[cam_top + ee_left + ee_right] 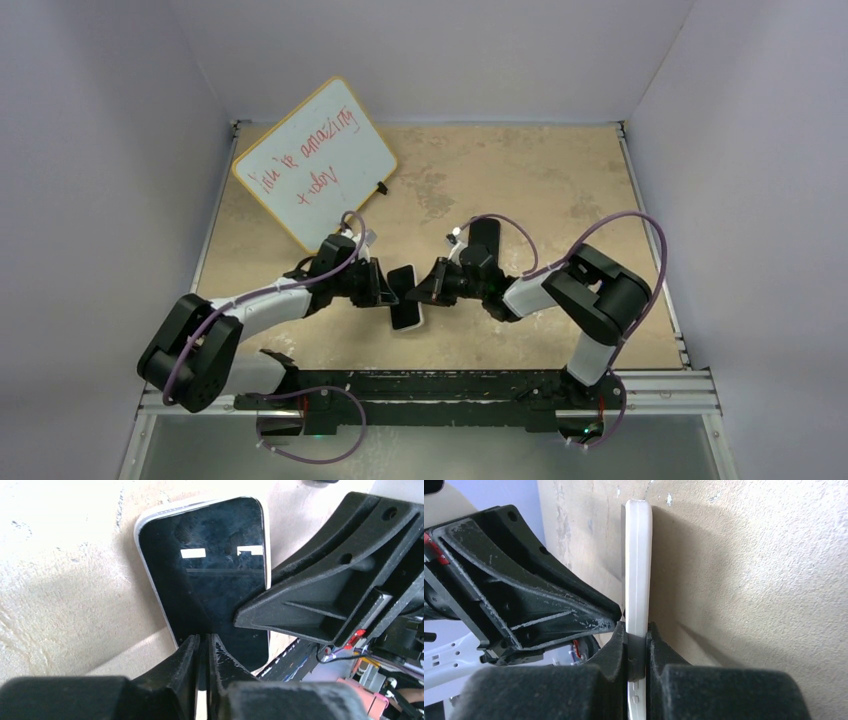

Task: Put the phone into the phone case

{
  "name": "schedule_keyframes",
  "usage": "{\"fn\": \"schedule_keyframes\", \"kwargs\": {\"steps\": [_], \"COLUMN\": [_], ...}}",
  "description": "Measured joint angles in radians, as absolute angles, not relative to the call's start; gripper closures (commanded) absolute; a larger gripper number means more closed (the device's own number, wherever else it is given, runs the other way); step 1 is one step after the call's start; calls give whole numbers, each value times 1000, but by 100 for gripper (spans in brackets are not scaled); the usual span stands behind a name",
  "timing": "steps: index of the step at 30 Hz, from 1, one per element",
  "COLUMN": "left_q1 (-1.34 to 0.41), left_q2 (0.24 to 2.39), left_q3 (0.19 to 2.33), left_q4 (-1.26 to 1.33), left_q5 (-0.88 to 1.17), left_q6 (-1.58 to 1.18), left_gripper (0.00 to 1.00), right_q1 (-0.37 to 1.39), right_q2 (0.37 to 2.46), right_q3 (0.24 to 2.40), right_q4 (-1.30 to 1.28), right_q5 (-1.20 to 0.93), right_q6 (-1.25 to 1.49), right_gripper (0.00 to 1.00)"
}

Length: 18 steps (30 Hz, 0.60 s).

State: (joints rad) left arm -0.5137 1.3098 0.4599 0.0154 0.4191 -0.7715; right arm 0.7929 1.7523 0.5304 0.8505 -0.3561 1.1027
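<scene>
From above, my two arms meet over the middle of the tan table (520,180), with the phone (405,300) between my left gripper (385,290) and my right gripper (428,288). It is screen up and its near end points toward my bases. A yellow-framed whiteboard (315,165) with red writing lies well apart at the far left. Through my left wrist camera the phone's black screen fills the centre, and the whitish rim of the phone case (147,519) runs round its left, top and right edges, so the phone sits inside the shell. My left fingers (187,662) stand almost together with only a thin slit between them. Their tips are at the lower end of the screen, and I cannot tell whether anything is pinched there. My right gripper reaches in from the right, across the screen's right edge. Through my right wrist camera I see the case edge-on as a white strip, clamped narrowly between my right fingers (616,647). The cased phone casts a shadow on the table. The tip of my left gripper touches the strip from the left, just beyond my own right fingers.
</scene>
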Motion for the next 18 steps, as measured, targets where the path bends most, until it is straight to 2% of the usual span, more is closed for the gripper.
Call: {"fn": "schedule_keyframes", "kwargs": {"steps": [2,4,7,11,14,18], "left_q1": [-514,-514,-514,-514,-514,-514], "left_q2": [1298,1267,1173,1068,1015,934], "left_q3": [462,472,518,671,775,796], "left_q4": [4,-35,-116,-237,-289,-294], "left_q5": [434,445,446,423,401,422], "left_q6": [-764,-749,-719,-666,-627,-608], "left_gripper": [58,43,29,21,20,20], "right_q1": [793,794,784,735,680,631], "right_q2": [1742,1716,1654,1524,1417,1273], "right_q3": [537,539,538,538,538,541], "right_q4": [830,791,743,720,683,614], "right_q5": [-355,-361,-390,-444,-472,-514], "right_q6": [1093,1079,1060,1046,1031,1002], "right_gripper": [100,100,100,100,100,100]}}
